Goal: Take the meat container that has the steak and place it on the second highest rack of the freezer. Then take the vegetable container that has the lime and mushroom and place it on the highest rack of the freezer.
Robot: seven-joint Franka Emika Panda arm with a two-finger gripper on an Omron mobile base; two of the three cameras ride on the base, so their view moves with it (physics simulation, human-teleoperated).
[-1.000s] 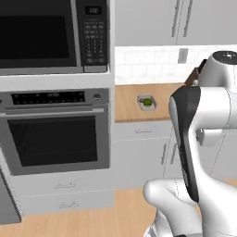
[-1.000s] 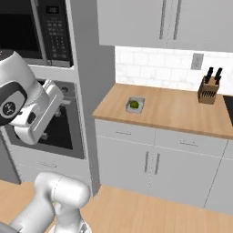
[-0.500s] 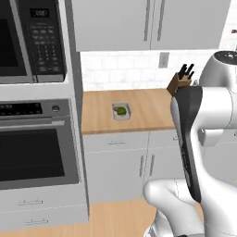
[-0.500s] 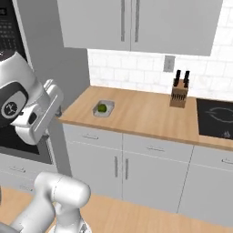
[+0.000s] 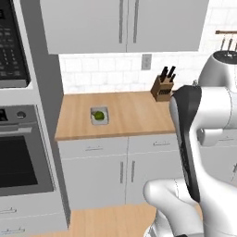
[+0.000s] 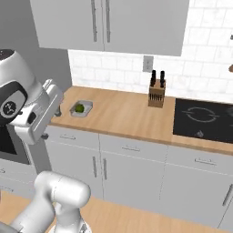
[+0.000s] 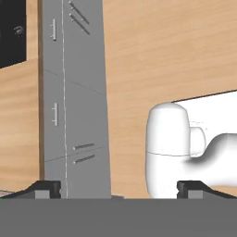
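Note:
A small grey vegetable container (image 5: 105,121) stands on the wooden counter (image 5: 129,111) near its left end, with the dark-green lime (image 5: 98,115) in it. From the other side, the container (image 6: 86,104) and lime (image 6: 79,108) sit just beyond my white arm. The mushroom is too small to make out. The steak's container and the freezer are out of view. My gripper (image 7: 118,190) is open: its dark fingertips (image 7: 46,189) stand far apart with nothing between them, pointing down at grey cabinet fronts and wooden floor.
A knife block (image 5: 163,88) stands at the back of the counter. A black cooktop (image 6: 205,119) lies to its right. The wall oven (image 5: 18,162) and microwave (image 5: 9,46) are at the left. White wall cupboards (image 5: 125,23) hang above, grey base cabinets (image 6: 132,173) below.
The whole picture has slid left, so the base has driven to the right. The oven has gone toward the left edge and the cooktop has come into view. The container stays put.

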